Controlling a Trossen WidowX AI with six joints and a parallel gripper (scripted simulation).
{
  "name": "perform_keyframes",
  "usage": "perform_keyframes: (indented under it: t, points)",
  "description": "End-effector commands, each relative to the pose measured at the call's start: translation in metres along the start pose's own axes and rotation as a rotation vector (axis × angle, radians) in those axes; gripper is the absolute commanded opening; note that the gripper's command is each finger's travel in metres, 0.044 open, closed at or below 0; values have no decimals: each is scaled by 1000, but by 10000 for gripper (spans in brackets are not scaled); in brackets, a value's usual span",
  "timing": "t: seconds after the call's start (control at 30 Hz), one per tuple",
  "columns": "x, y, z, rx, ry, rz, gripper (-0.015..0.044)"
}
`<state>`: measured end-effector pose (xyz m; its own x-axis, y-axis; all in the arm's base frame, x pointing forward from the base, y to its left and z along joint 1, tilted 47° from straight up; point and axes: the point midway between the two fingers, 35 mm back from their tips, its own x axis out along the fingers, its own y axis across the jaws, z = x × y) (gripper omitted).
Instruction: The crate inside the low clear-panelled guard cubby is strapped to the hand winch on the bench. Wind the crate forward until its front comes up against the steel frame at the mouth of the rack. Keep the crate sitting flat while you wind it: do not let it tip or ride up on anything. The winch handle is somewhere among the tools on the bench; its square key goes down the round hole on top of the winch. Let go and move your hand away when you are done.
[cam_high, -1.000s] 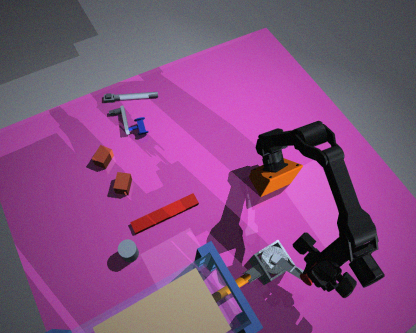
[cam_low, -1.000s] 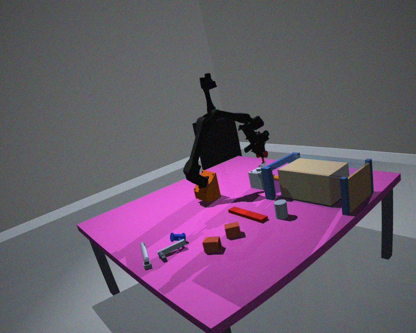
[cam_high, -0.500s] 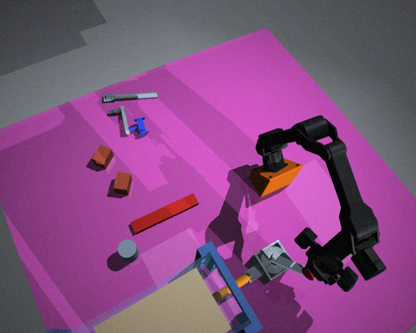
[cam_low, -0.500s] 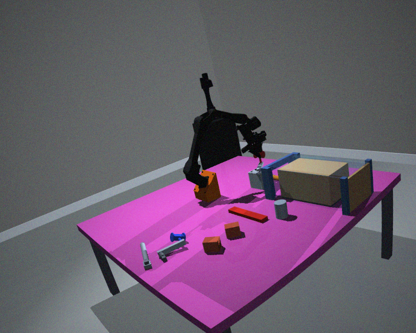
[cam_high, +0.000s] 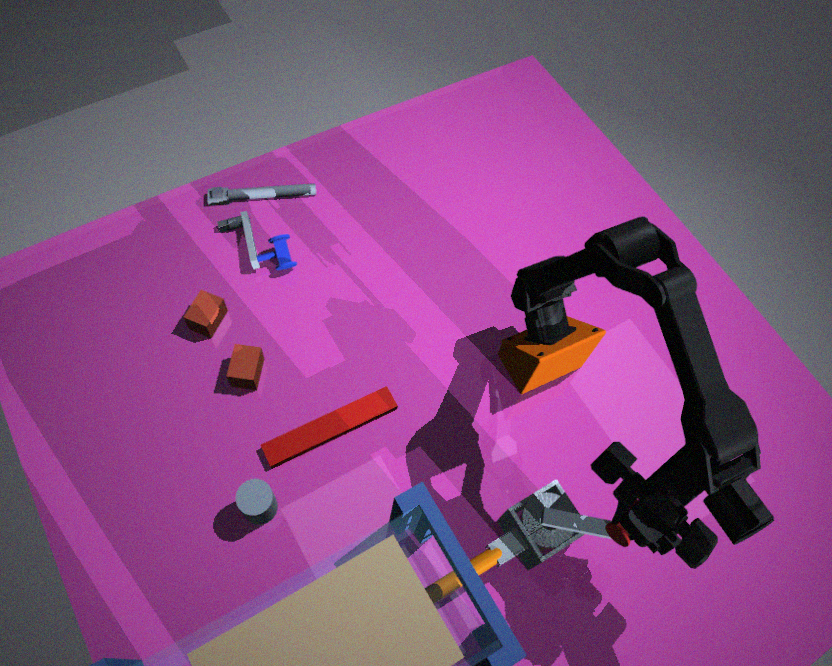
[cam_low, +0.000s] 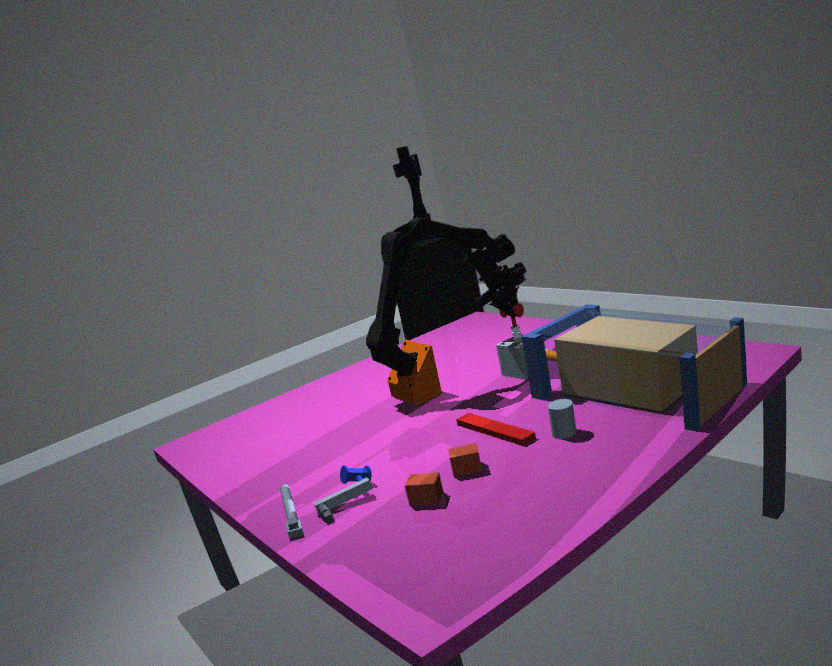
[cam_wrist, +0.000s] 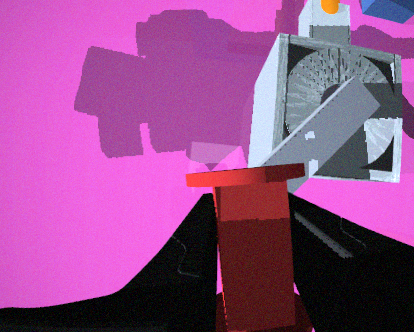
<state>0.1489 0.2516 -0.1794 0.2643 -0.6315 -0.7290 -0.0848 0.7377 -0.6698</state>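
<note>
Magenta bench under grey walls; gripper clamped on the red knob of the winch handle

Handle's grey arm lies across the top of the winch, which sits just beside the blue steel frame. Orange strap runs from winch through the frame to the tan crate, which sits flat inside the clear-panelled cubby; whether its front touches the frame cannot be determined. Well apart on the bench: red bar, grey cylinder, two orange blocks, a blue-knobbed crank and a grey tool. Arm stands on an orange base
</note>
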Motion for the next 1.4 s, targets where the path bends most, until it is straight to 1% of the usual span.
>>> perform_keyframes:
  t: [0.0, 1.37]
  points:
    - [-1, -8, -12, -22, 16, -20, 0]
    - [-12, -52, -33, -24, 18, -22, 0]
